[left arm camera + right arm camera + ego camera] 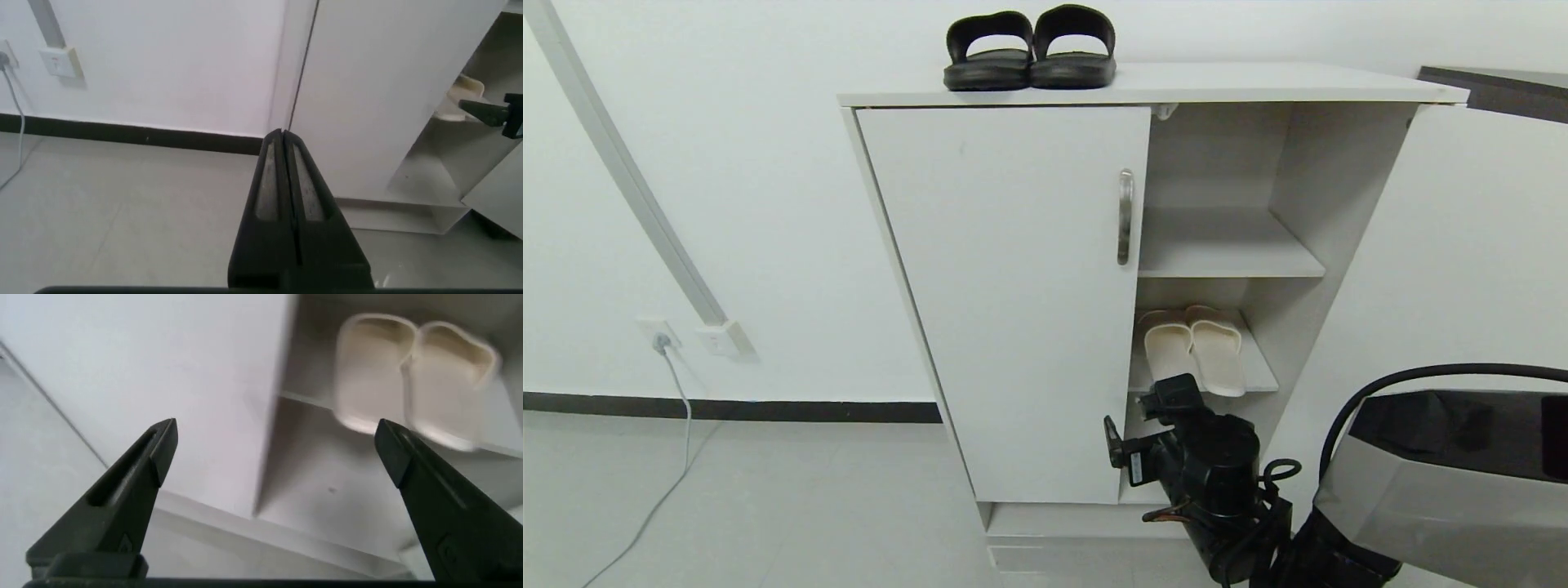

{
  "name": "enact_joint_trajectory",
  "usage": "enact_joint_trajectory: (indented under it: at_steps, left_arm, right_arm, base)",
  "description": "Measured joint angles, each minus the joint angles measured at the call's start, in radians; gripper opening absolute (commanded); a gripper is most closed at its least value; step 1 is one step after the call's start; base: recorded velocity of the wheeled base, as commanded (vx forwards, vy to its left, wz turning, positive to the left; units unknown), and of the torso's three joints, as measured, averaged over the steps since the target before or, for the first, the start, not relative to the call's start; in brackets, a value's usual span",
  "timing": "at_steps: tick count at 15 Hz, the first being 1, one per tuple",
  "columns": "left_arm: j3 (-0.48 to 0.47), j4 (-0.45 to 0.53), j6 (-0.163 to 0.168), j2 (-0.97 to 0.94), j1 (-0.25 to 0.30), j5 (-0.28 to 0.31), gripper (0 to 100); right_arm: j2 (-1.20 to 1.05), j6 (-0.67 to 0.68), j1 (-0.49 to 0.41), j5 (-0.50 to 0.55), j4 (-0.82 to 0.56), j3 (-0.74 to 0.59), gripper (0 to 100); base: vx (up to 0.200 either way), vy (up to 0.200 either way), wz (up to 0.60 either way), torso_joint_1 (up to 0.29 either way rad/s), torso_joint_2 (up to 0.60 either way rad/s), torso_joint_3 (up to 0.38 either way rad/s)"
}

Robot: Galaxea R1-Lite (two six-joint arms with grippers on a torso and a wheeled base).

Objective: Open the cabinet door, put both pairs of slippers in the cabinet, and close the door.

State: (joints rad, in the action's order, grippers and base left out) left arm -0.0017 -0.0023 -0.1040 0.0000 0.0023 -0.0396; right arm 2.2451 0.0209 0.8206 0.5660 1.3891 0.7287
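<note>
A pair of black slippers (1029, 49) stands on top of the white cabinet (1005, 327). A cream pair (1194, 347) lies side by side on the lower shelf (1262, 377) behind the open right door (1462, 261); the pair (417, 380) also shows in the right wrist view. Just in front of and below that shelf, my right gripper (276, 433) is open with nothing between its fingers. It shows in the head view as my right gripper (1168, 396). My left gripper (283, 139) is shut and empty, low over the floor, facing the cabinet's left edge.
The cabinet's left door is closed, with a metal handle (1125, 216) on its inner edge. The upper shelf (1225, 249) holds nothing. A wall socket (658, 333) with a trailing cable sits at the left. Bare floor (768, 506) spreads left of the cabinet.
</note>
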Motion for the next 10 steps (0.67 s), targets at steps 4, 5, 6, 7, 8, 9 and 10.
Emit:
enact_joint_trajectory:
  at_steps: [4, 5, 6, 7, 8, 9, 10]
  left_arm:
    - [0.000, 0.001, 0.000, 0.000, 0.000, 0.000, 0]
    - [0.000, 0.001, 0.000, 0.000, 0.001, 0.000, 0]
    - [0.000, 0.000, 0.000, 0.000, 0.001, -0.001, 0]
    - [0.000, 0.001, 0.000, 0.000, -0.001, -0.001, 0]
    - [0.000, 0.001, 0.000, 0.000, -0.001, -0.002, 0]
    - [0.000, 0.000, 0.000, 0.000, 0.001, -0.001, 0]
    - [0.000, 0.000, 0.000, 0.000, 0.001, -0.001, 0]
  right_arm:
    - [0.001, 0.000, -0.003, -0.001, 0.007, -0.001, 100]
    - [0.001, 0.000, -0.003, -0.003, 0.019, -0.002, 100]
    - [0.001, 0.000, -0.003, -0.012, 0.028, -0.007, 100]
    - [0.001, 0.000, -0.004, -0.019, 0.034, -0.010, 100]
    - [0.001, 0.000, -0.005, -0.029, 0.039, -0.022, 100]
    - [0.001, 0.003, -0.008, -0.044, 0.047, -0.031, 100]
    - [0.001, 0.001, -0.016, -0.065, 0.067, -0.037, 100]
  base:
    - [0.000, 0.200, 0.00, 0.005, 0.00, 0.002]
    - [0.000, 0.000, 0.00, 0.000, 0.00, 0.000]
    - [0.000, 0.000, 0.00, 0.000, 0.00, 0.000]
    - [0.000, 0.000, 0.00, 0.000, 0.00, 0.000]
    - [0.000, 0.000, 0.00, 0.000, 0.00, 0.000]
    - [0.000, 0.000, 0.00, 0.000, 0.00, 0.000]
    - [0.000, 0.000, 0.00, 0.000, 0.00, 0.000]
